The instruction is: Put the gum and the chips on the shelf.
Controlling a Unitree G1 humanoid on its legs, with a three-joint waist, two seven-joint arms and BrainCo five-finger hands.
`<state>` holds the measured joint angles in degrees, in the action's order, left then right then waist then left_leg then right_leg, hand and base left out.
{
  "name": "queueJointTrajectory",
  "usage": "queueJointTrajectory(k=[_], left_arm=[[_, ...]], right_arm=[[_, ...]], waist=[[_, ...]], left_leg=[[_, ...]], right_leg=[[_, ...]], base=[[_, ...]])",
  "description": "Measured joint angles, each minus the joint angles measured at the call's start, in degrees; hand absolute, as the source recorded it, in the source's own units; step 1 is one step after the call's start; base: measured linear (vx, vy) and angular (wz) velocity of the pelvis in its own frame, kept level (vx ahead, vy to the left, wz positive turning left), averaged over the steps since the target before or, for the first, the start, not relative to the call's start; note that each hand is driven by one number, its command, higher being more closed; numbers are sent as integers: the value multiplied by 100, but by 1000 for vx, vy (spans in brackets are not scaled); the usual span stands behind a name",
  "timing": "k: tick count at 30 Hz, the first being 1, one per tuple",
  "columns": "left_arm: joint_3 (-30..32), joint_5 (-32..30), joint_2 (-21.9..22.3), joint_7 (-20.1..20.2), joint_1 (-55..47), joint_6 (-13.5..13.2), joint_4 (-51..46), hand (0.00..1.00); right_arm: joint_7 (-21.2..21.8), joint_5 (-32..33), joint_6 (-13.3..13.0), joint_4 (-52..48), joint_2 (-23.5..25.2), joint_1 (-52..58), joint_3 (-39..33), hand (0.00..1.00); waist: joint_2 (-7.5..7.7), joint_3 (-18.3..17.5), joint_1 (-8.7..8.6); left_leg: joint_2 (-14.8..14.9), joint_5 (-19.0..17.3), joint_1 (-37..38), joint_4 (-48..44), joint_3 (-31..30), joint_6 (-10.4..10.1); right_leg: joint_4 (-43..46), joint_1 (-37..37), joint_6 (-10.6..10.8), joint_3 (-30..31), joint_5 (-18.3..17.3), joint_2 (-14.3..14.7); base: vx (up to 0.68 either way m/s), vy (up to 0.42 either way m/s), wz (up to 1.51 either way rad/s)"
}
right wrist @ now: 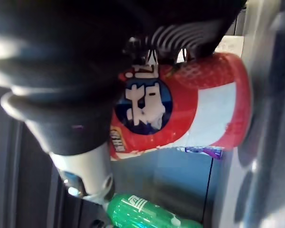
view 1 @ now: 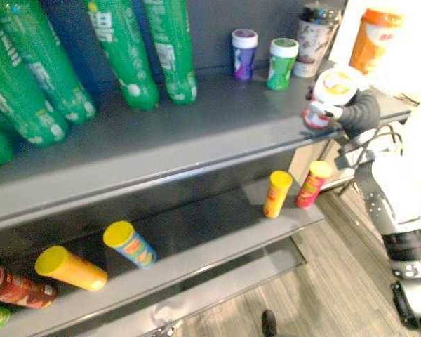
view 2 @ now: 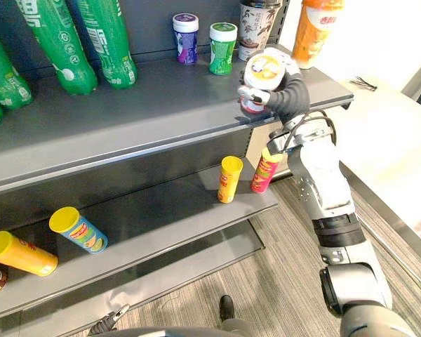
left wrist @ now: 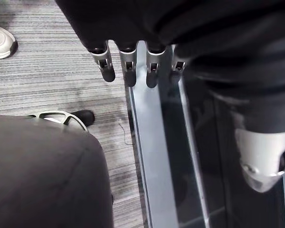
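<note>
Curling round a stubby gum tub (view 2: pixel 264 76), the right hand (view 2: pixel 289 97) has its fingers (view 2: pixel 250 92) and thumb clamped on the red body, at the right end of the top shelf (view 2: pixel 161 116), close to its front edge. The tub is red with a white band, a strawberry picture and a blue round label, capped by a white lid with a yellow middle. Its long axis stands roughly upright but leans, the lid pointing up and back towards the robot, the base down at the shelf board; I cannot tell whether it touches.

Behind it, further back on the same shelf, a purple gum tub (view 2: pixel 186 38) and a green gum tub (view 2: pixel 222 48) stand upright side by side, with green bottles (view 2: pixel 105 42) standing well to the left. On the lower shelf (view 2: pixel 168 232) a yellow chips can (view 2: pixel 230 179) and a red chips can (view 2: pixel 265 170) stand near each other, both upright.

The left hand (left wrist: pixel 128 66) hangs low by the floor, fingers straight and apart, holding nothing
</note>
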<state>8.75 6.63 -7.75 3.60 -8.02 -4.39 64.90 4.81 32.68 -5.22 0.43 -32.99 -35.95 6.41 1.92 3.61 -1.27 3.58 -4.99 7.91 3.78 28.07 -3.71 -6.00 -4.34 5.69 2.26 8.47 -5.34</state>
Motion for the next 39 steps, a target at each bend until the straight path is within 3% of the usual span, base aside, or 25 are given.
queueJointTrajectory(k=[8,13,34,35,39], left_arm=[[-2,3,-6,0,13,12,3,0],[-7,12,-3,1,97,74,6,0],[-1,211,-99,0,126,85,0,0],[-1,212,-100,0,126,85,0,0],[-2,213,-102,1,127,85,-4,0]], right_arm=[[3,139,135,218,-33,-525,500,100],[-3,166,172,480,-33,-790,592,100],[57,161,226,499,-38,-1001,758,100],[57,161,226,499,-38,-1001,756,0],[58,157,229,504,-73,-999,756,0]], waist=[[1,1,31],[9,6,167],[86,140,155],[86,140,155],[87,158,148]], left_leg=[[3,3,-61,-23,-55,4],[5,5,-79,-37,-80,7],[17,8,-154,-99,-177,13],[17,9,-155,-99,-177,14],[12,8,-156,-98,-176,14]], right_leg=[[-3,-16,0,-55,0,-9],[-3,-17,0,-82,0,-6],[-5,-21,-1,-169,0,-15],[-5,-22,-1,-169,0,-15],[-5,-24,-1,-168,0,-18]], base=[[0,0,3],[-2,-2,2],[-36,-34,2],[-32,-35,0],[-15,-17,0]])
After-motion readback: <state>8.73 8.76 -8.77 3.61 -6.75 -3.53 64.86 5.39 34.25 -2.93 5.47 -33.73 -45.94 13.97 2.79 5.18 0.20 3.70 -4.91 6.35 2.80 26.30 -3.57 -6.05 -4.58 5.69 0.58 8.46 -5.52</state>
